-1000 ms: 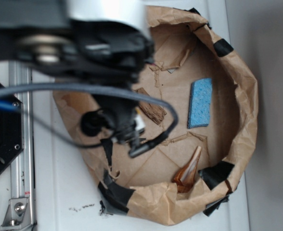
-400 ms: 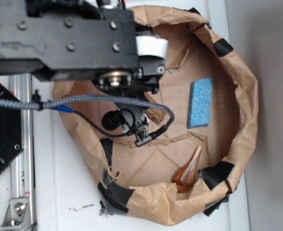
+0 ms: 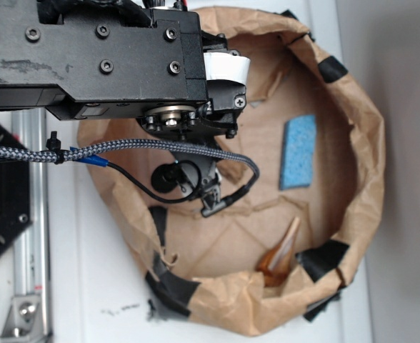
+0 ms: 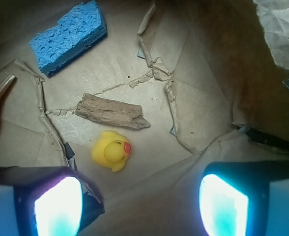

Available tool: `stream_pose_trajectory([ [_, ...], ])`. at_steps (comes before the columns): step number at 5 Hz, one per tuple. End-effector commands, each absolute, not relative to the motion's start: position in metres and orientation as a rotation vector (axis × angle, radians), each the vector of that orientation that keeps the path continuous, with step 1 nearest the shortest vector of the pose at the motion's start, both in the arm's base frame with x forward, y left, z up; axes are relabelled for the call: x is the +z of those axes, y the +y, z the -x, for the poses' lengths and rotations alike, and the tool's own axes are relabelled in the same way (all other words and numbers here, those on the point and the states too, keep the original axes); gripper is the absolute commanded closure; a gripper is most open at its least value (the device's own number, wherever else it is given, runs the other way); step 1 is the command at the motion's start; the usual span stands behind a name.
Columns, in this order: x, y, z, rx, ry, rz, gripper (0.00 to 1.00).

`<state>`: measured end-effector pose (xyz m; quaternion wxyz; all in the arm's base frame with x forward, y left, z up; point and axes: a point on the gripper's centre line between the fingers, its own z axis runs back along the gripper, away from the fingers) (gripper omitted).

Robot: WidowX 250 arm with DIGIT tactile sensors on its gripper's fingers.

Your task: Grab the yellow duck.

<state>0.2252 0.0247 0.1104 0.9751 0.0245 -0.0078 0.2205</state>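
End effector (image 4: 137,206): fingers (image 4: 56,206) spread wide, holding nothing, hanging above the floor of the paper bag (image 3: 360,171).
Yellow duck (image 4: 112,150): wrist view, on the bag floor between the fingers, toward 11 o'clock of the gap's middle, touching neither finger; beak red-orange.
Wood piece (image 4: 111,112): just beyond the duck at 12 o'clock, lying flat.
Blue sponge (image 4: 68,35): at 11 o'clock, well apart from the duck.
Amber-brown pointed object (image 3: 280,254): exterior view, at 5 o'clock in the bag, against its wall.
Arm (image 3: 96,57): covers the bag's 10 o'clock portion.
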Motion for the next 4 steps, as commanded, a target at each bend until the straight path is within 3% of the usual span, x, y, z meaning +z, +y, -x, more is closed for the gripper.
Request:
stream_pose_trajectory([
  [1,0.096,0.044,-0.222,0.443,-0.185,-0.013,0.00],
  [4,0.075,0.043,-0.218,0.402,-0.125,-0.022,0.00],
])
